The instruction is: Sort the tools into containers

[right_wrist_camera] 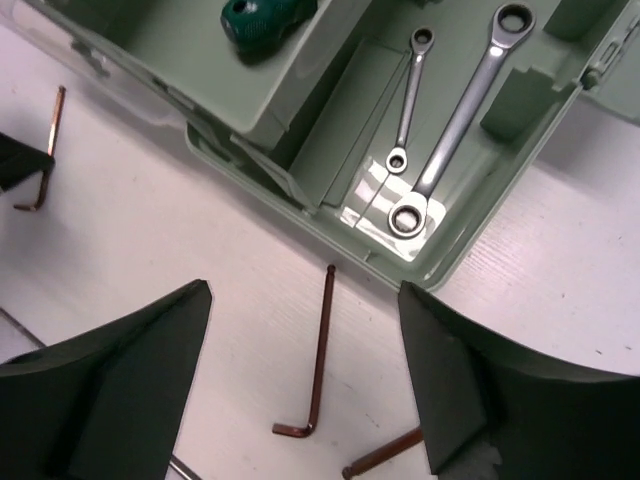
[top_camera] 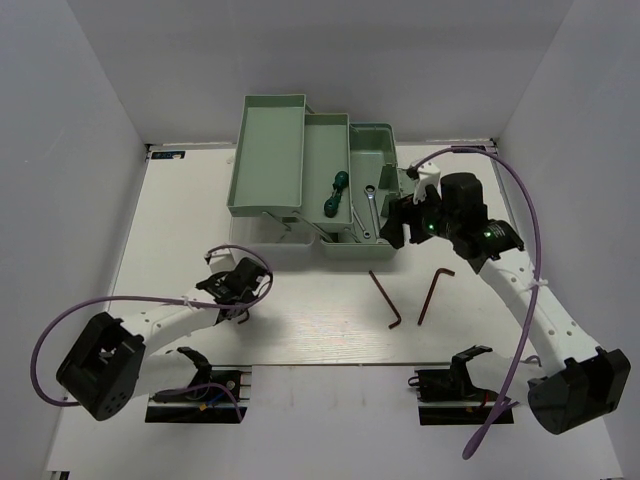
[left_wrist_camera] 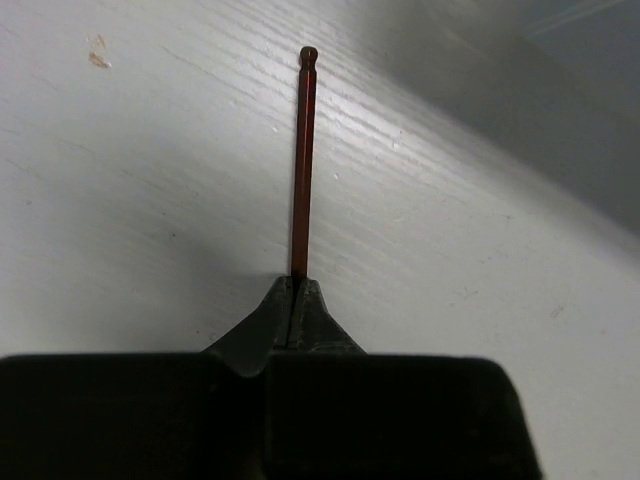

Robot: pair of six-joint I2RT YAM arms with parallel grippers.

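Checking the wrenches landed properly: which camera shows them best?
Right wrist: the small wrench and large wrench lie side by side in the toolbox bin, close and sharp. The top view shows them only as tiny silver slivers. The left wrist shows neither, just a hex key pinched in the left gripper.

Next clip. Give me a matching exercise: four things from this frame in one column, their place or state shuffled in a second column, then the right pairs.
Column one:
1. left pincer
2. right pincer
3. wrenches
4. screwdrivers

Column two:
A. in the middle tray
B. open
C. shut on a hex key
D. in the base bin

Pairs: 1-C, 2-B, 3-D, 4-A
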